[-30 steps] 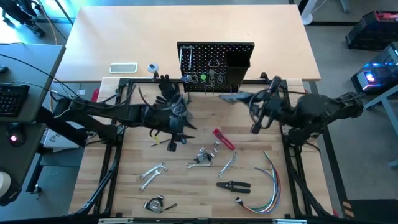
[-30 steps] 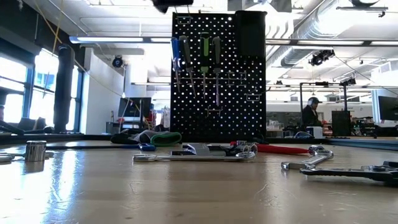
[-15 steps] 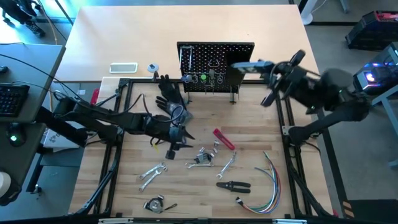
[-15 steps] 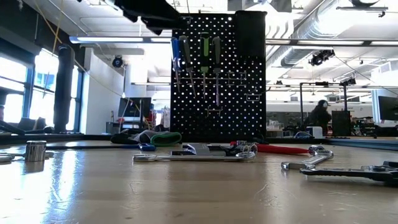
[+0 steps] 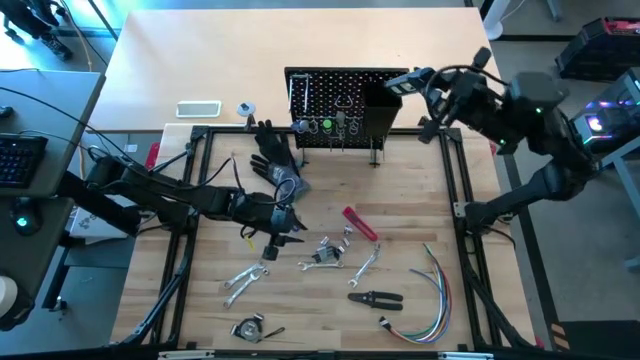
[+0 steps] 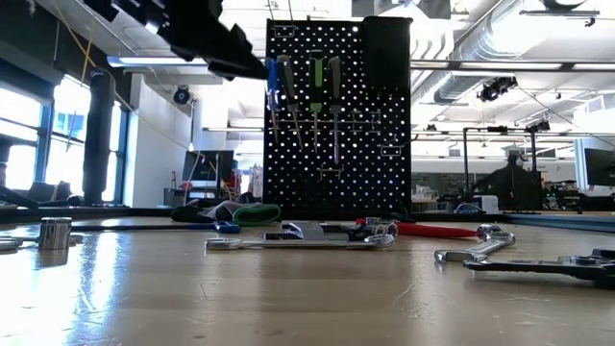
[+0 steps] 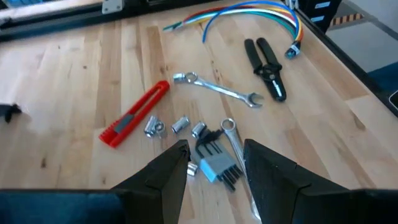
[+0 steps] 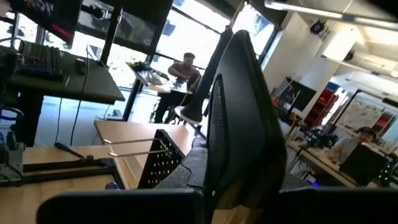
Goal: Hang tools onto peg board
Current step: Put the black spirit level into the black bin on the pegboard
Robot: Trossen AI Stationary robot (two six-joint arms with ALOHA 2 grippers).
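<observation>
Right pincer (image 5: 400,83) holds a tool over box bin (image 5: 381,113).

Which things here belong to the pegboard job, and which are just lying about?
Job:
upright black perforated peg board
red-handled tool
long silver wrench
black-handled pliers
grey hex key set

Lying about:
black glove
bundle of coloured wires
white phone

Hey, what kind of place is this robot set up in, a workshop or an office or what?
It looks like an open robotics lab or workshop. Exposed ceiling ducts and strip lights run overhead, desks with monitors fill the room beyond, and hand tools lie across the wooden table by the peg board.
</observation>
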